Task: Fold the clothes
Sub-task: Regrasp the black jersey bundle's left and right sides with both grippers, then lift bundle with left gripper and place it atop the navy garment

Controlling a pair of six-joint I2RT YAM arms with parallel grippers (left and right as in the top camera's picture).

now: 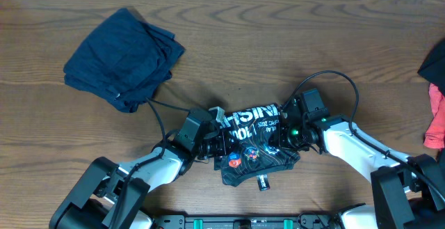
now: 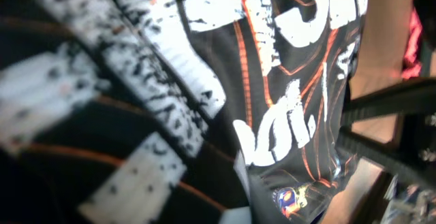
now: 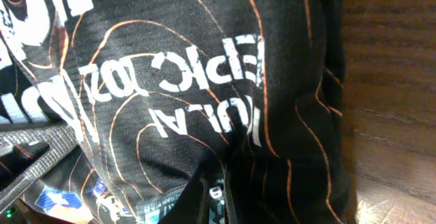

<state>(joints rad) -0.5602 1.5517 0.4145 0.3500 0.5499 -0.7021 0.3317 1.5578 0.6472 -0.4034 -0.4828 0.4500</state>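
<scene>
One jersey (image 1: 252, 126), one navy pile (image 1: 122, 55)

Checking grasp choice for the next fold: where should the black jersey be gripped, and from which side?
Probably its two ends, coming in low from the left and right. The black jersey lies folded into a compact, roughly square bundle, so those ends offer stacked edges to pinch.
</scene>
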